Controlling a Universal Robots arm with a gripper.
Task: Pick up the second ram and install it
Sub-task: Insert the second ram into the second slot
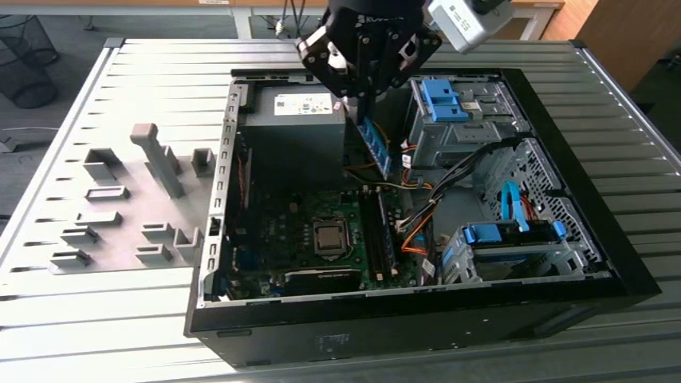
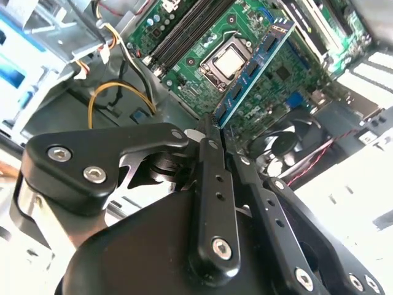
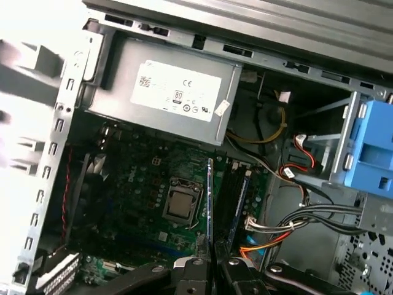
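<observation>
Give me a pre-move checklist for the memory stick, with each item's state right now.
1. Gripper shut on the memory stick: ok, jaws closed on one end.
2. Stick clear of the power supply: ok in the exterior view, it hangs beside it.
3. Stick above the motherboard, not yet seated: ok.
4. A black slot free to receive it: ok.
5. Loose cables out of the path: cannot tell, they lie close beside the slots.
</observation>
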